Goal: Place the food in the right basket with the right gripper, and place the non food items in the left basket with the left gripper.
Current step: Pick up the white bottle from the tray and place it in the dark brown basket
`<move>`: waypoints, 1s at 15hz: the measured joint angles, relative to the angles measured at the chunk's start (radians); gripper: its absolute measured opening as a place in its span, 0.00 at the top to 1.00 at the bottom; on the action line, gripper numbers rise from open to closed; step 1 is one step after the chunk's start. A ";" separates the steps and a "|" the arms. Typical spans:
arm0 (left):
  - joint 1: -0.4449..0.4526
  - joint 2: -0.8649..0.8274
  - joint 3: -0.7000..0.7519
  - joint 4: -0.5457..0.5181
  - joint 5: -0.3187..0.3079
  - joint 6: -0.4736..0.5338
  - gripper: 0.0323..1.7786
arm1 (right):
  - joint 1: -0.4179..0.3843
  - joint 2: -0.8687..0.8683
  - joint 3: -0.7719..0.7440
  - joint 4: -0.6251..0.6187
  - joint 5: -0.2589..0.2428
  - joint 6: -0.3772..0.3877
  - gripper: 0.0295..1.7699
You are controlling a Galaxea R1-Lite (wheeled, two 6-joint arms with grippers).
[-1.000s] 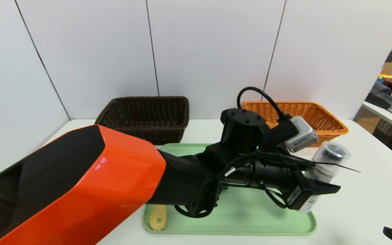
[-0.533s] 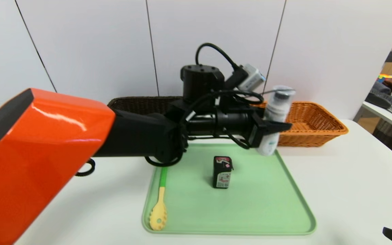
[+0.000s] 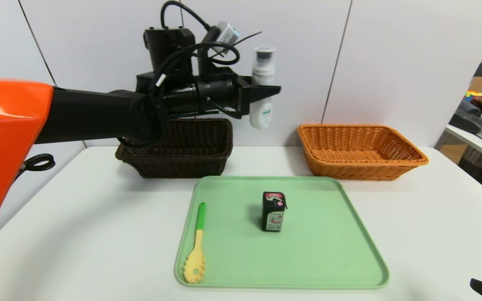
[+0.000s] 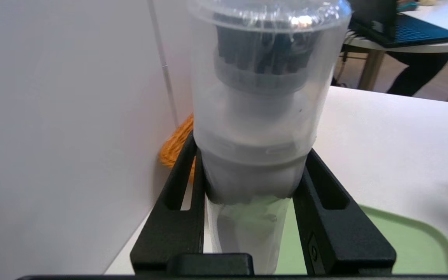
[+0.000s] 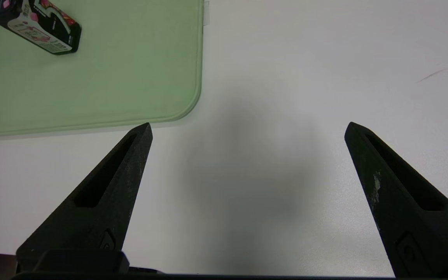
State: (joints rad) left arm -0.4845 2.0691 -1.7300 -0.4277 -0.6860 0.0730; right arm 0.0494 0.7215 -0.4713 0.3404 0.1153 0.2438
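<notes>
Reaching level, left hand (image 3: 266,90) clamping bottle (image 3: 262,83)

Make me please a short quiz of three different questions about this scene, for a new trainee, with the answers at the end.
1. True or false: the left gripper holds the bottle upright, high above the table.
2. Which things lie on the green tray? A) spoon and carton; B) bottle and spoon; C) carton only.
3. Fill in: the right gripper is ____ and hangs over bare table beside the tray.

Key: 1 true. 2 A. 3 open. Note that the dark basket and the orange basket show nothing inside.
</notes>
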 joint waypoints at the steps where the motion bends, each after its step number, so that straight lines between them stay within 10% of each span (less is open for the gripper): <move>1: 0.041 0.001 -0.003 0.008 0.000 0.000 0.64 | 0.001 0.004 0.000 -0.001 0.000 0.000 0.03; 8: 0.282 0.033 0.015 0.008 0.012 0.007 0.64 | 0.009 0.021 0.000 -0.015 0.000 -0.001 0.03; 15: 0.337 0.065 0.118 0.006 0.105 0.050 0.64 | 0.010 0.035 0.002 -0.016 0.000 -0.002 0.03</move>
State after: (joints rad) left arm -0.1472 2.1340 -1.6119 -0.4219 -0.5811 0.1234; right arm 0.0596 0.7566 -0.4689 0.3243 0.1153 0.2419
